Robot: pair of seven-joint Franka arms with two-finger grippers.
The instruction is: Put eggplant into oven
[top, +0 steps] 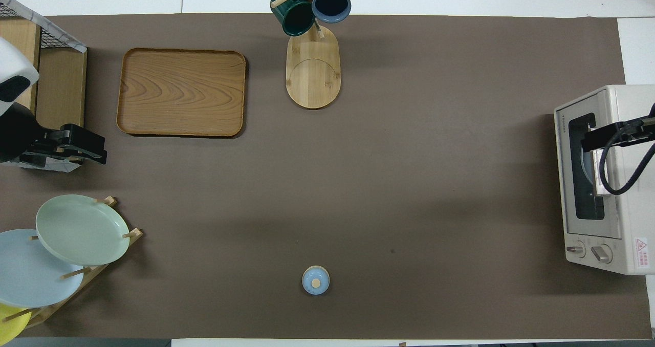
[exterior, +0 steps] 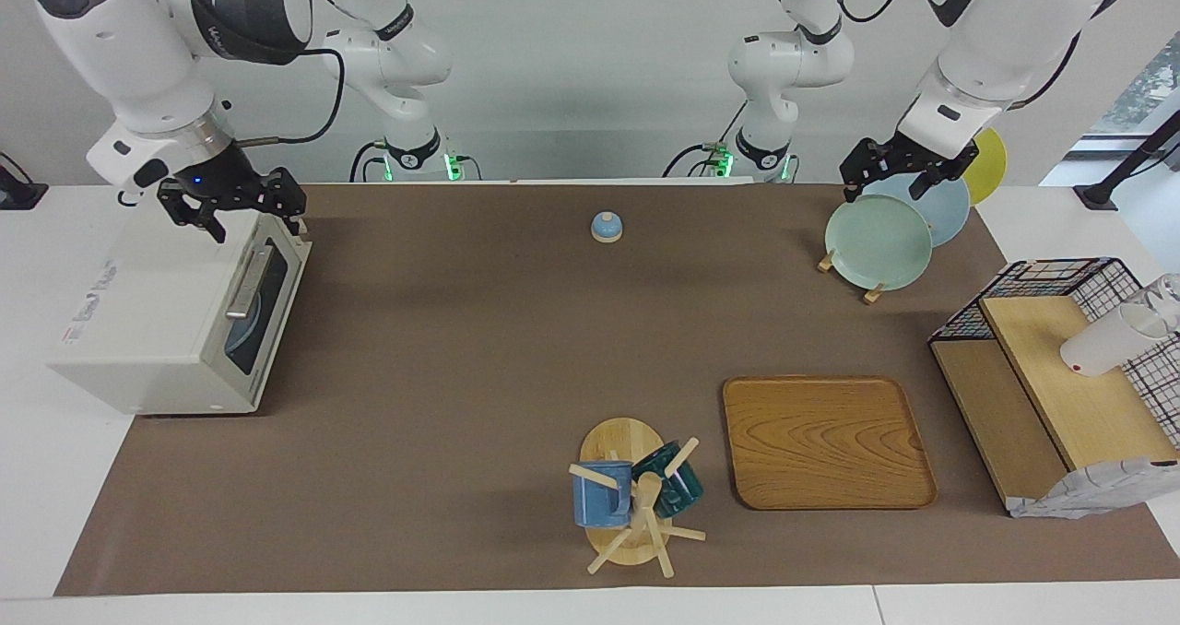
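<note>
Off-white oven [exterior: 175, 316], door shut, sits at the right arm's end; right gripper [exterior: 232, 208] hangs above it, jaws apart, empty. Left gripper [exterior: 908, 171] waits over the plate rack [exterior: 876, 238], jaws apart. Eggplant: you see none on the table. Something blue shows through the door glass in the facing view; overhead it is hard to make out. Judged step: finished or withdrawing; you would next confirm contents.
</note>
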